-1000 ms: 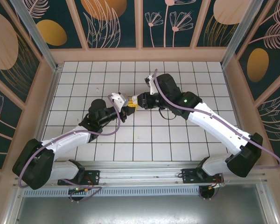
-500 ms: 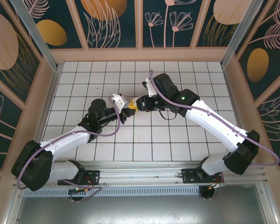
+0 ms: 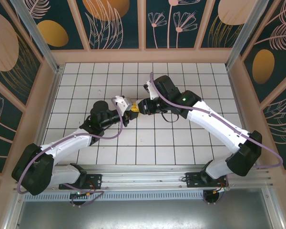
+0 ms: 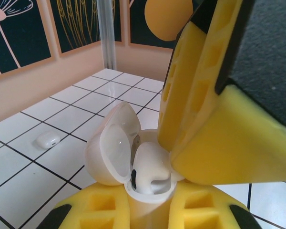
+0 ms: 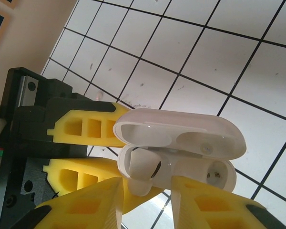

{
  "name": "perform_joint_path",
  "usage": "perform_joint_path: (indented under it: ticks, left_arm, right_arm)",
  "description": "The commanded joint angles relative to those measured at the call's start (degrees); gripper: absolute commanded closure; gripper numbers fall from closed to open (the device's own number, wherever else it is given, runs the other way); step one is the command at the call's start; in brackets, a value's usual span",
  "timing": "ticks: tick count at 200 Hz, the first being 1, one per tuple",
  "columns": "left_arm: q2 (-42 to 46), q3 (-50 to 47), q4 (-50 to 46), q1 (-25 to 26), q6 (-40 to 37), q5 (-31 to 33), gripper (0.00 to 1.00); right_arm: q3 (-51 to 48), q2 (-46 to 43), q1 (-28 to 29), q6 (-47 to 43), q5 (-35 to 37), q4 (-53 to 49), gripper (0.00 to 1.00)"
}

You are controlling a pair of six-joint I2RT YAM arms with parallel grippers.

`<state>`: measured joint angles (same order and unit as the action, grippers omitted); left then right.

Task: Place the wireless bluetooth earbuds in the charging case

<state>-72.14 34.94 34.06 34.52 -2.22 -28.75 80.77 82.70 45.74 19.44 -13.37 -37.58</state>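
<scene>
Over the counter's middle, right tool stands narrowly parted around the earbud seated in the charging case, which left tool clamps lid-open for insertion.

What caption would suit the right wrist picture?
Left gripper holds the open case, one earbud in it; right gripper open around that earbud.
</scene>
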Motion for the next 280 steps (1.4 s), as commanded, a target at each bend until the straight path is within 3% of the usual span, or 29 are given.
perform_joint_path:
  ticks: [1,71,195,231,280]
  left_arm:
    - [0.7,1.4,1.1,0.1,-0.9,-2.0,1.00]
    - [0.5,1.8,0.8,0.1,-0.9,-2.9,1.00]
    - [0.1,1.8,0.1,0.1,-2.0,-6.6,1.00]
    - [0.2,1.9,0.1,0.1,-2.2,-7.4,1.00]
    - [0.3,2.0,0.1,0.1,-2.5,-7.8,1.00]
  right_arm:
    - [2.3,0.9,-0.3,-1.9,-0.2,-1.5,0.70]
    - [5.3,3.7,0.7,-7.3,3.7,-6.5,0.81]
    - [12.7,8.3,6.7,-19.7,18.3,-14.1,0.82]
    - [12.8,8.0,7.5,-21.3,20.2,-13.7,0.78]
    - [12.7,7.5,8.4,-22.3,22.8,-13.4,0.63]
